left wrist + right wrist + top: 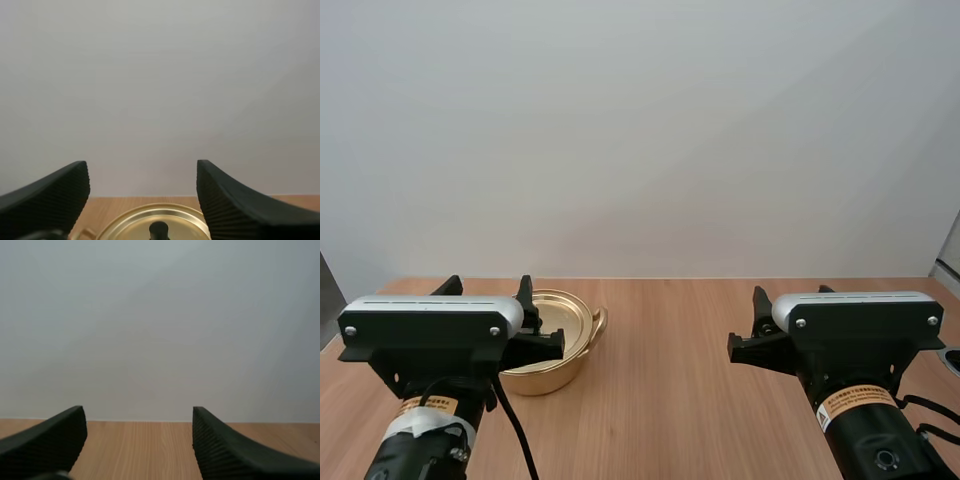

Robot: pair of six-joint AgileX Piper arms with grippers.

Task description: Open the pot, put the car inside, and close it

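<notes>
Before left hand (142, 169): gold pot (558, 368), lid (150, 218) on.

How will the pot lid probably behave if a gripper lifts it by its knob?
The lid looks like thin, shiny metal, so it is probably stiff and light. Its black knob is small, so the lid may tilt or swing when pinched there.
</notes>
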